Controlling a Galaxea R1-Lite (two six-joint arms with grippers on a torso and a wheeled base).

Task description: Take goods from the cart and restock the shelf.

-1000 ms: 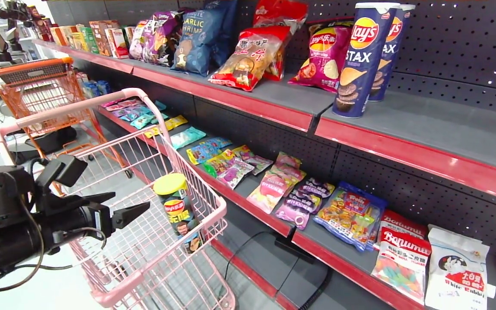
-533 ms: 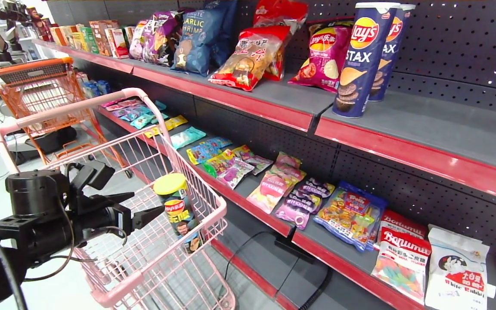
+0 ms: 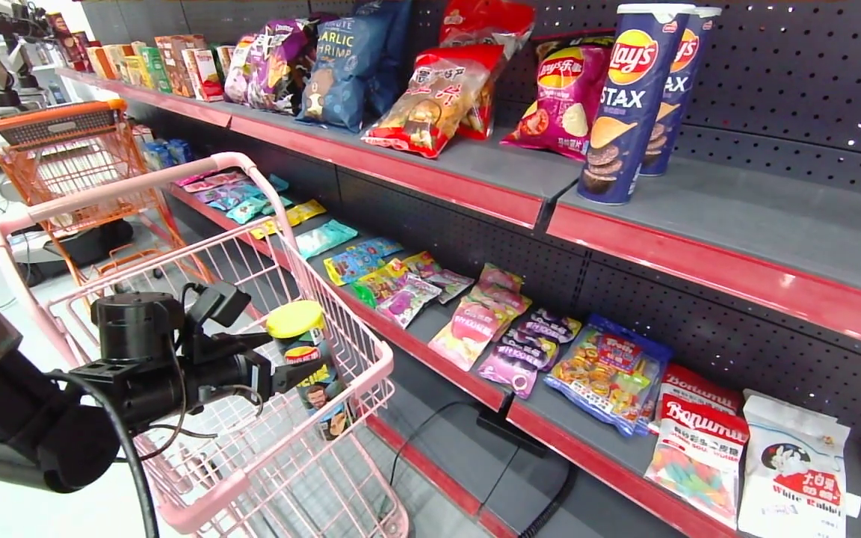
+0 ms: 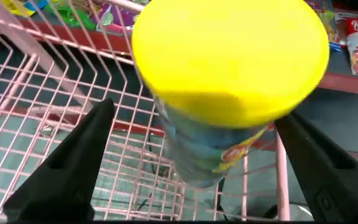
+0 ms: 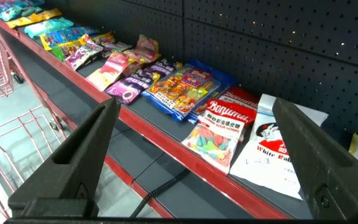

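Head view showed us the chip can, yellow-lidded, standing upright in the front corner of the pink cart, close against its wire wall. We had the left gripper level with the can's upper part, jaws spread, one on each side; we could not tell whether they touched it. We judged the grasp wanted the jaws below the lid, centred on the body, then closed squarely so the can would not tip. Our right gripper, jaws also spread, was held in front of the lower shelf.
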